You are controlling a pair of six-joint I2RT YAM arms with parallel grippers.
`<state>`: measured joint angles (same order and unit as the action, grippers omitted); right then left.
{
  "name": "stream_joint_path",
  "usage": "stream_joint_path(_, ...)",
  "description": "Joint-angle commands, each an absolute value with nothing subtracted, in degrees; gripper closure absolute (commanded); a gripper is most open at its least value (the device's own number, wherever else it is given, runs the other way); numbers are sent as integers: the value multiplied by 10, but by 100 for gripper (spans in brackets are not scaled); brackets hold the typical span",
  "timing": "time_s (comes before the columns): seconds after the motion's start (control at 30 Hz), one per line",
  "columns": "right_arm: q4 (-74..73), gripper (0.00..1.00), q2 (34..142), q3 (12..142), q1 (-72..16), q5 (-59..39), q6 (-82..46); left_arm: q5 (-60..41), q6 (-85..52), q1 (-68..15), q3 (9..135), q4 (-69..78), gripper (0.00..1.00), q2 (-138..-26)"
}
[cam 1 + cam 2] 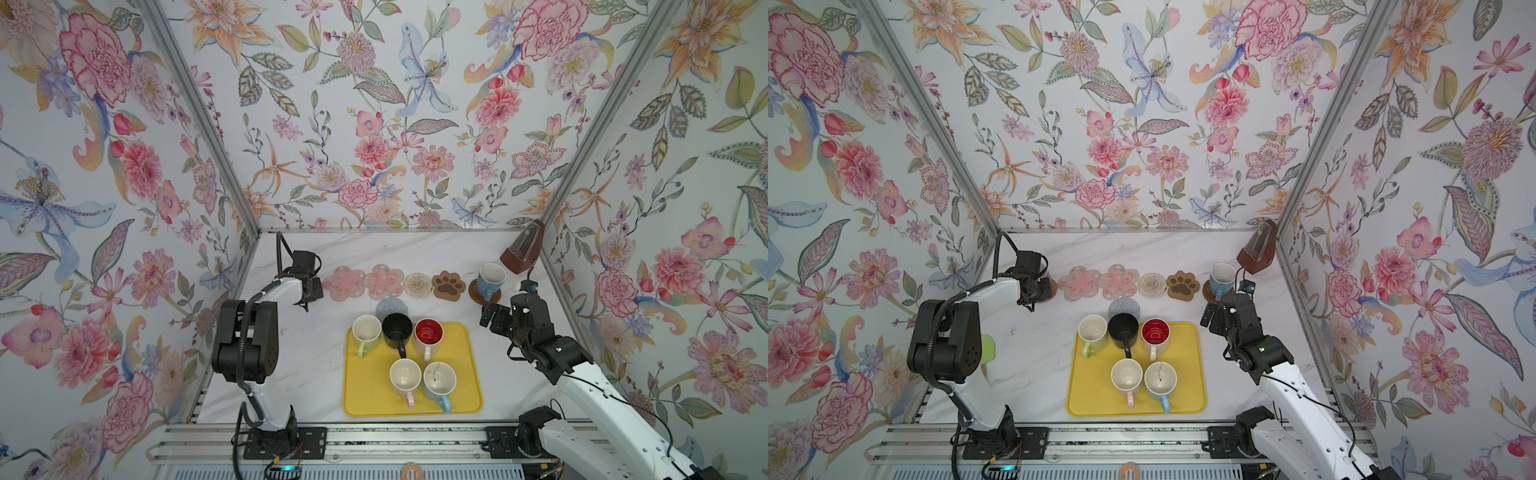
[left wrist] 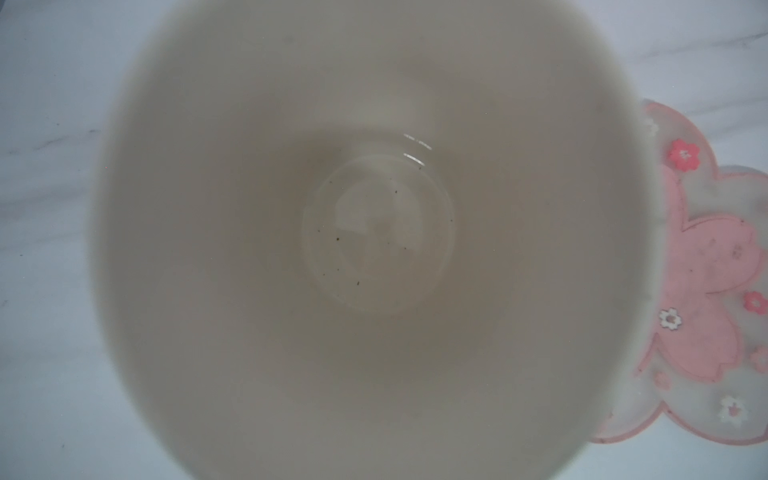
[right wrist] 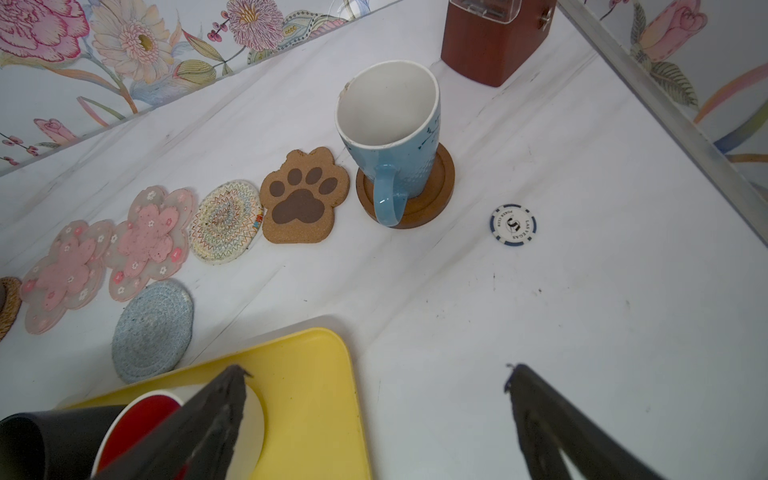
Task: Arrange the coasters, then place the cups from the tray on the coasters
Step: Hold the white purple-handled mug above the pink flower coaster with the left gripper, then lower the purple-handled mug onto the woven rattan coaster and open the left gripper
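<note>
Marble tabletop (image 3: 582,332) bears a blue cup (image 3: 415,166) (white inside) upright on a round wooden coaster (image 3: 442,185).

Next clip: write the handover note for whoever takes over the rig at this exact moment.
Left gripper: shut, at the left end of the coaster row, over a mug beside a pink flower coaster. The grip itself is hidden.
Right gripper: open, empty, by the far right corner of the tray.
Done: light blue mug stands on the dark wooden coaster.
Left: five mugs on the tray. The grey coaster lies out of the row, just behind the tray.
</note>
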<state>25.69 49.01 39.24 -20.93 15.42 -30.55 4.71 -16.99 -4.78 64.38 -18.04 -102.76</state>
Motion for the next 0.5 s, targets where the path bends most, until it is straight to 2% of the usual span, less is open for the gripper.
stream_joint_path(0.0,251,1,492,387,-210,154,-314,57,-181,-47,659,-193,79,-1007)
stream_joint_path(0.27,250,1,495,392,-210,153,-313,58,-186,-47,655,-192,56,-992)
stream_joint_path(0.47,250,1,496,397,-210,153,-311,57,-192,-47,643,-185,25,-950)
